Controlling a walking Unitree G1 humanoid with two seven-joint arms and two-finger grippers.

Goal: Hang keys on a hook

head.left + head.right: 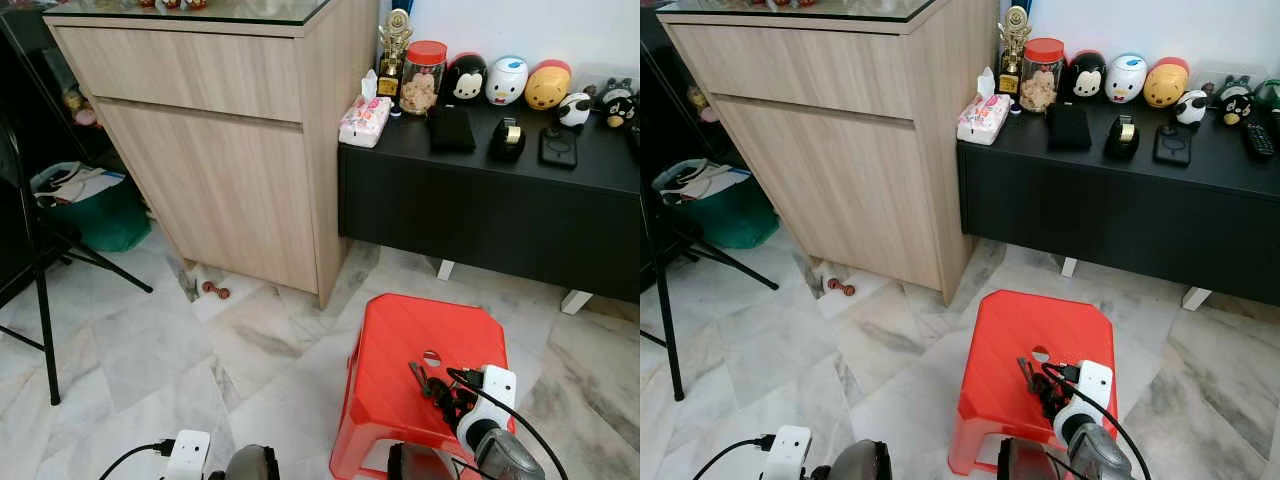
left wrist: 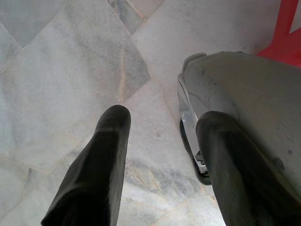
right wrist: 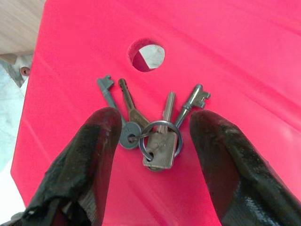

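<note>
1. Right gripper (image 3: 153,136) hangs just over the red stool (image 3: 263,56), its fingers spread to both sides of the keys (image 3: 150,127).
2. Keys lie flat on the stool's seat, beside its round hole (image 3: 147,54), joined by one ring.
3. Left gripper (image 2: 162,160) is spread above the marble floor (image 2: 56,66) beside the stool.

The right gripper (image 3: 153,129) points downward at the end of its lowered arm, its two black fingers (image 3: 94,155) spread wide apart and closed on nothing. The left gripper (image 2: 160,141) hangs low at the robot's side, fingers likewise parted.
</note>
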